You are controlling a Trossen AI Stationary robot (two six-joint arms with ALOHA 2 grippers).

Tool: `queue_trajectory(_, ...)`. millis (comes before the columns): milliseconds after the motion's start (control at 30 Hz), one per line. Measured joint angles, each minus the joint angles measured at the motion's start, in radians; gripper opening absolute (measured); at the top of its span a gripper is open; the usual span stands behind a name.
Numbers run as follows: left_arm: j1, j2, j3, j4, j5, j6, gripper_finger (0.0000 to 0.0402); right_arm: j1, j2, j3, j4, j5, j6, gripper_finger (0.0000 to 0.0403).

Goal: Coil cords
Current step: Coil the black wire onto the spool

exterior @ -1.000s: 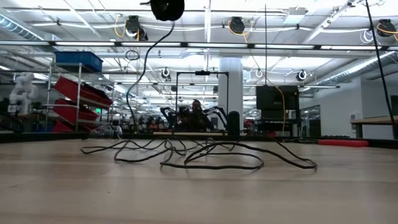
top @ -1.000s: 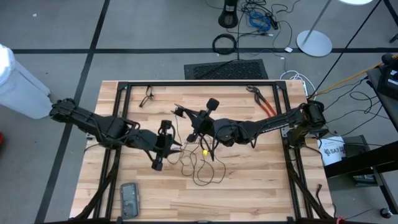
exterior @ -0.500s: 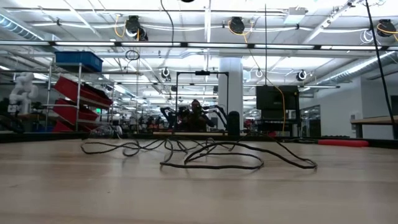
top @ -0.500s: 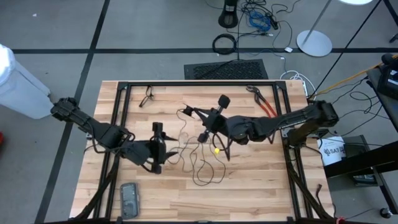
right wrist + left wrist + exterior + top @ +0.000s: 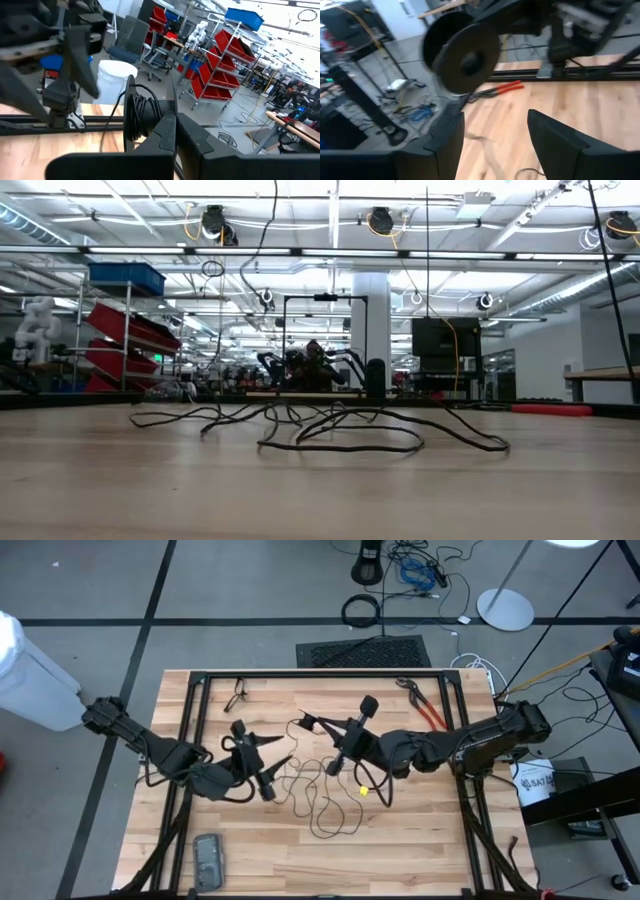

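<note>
The right gripper (image 5: 332, 762), near the surface's middle, has its fingers clamped on the rim of a black spool holding several wound turns of the cord (image 5: 322, 812). The rest sprawls in loose loops toward the near edge, so most coiling is left. The left gripper (image 5: 262, 750), fingers apart, holds nothing.

The desk (image 5: 400, 830) is pale wood in planks, smooth with a soft sheen in the low view. The cord (image 5: 318, 802) looks like thin black rubber or plastic, matt and limp, with a small pale end piece. The left gripper (image 5: 492, 145) has dark matt plastic-looking fingers (image 5: 555, 140). The pliers (image 5: 425, 708) have glossy red handles. A black metal frame (image 5: 320, 673) borders the desk.
</note>
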Motion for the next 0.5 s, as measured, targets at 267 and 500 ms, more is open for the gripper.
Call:
queue_trajectory(267,0.003,0.014,-0.033,0.062,-0.085,0.035,0.0157,0.057,-0.034,0.000,-0.001,-0.003,-0.022,0.0000)
queue_trajectory(500,0.005,0.014,-0.053,0.175,0.023,0.080,0.0110,0.076,-0.049,0.000,-0.001,-0.001,-0.037,0.0000)
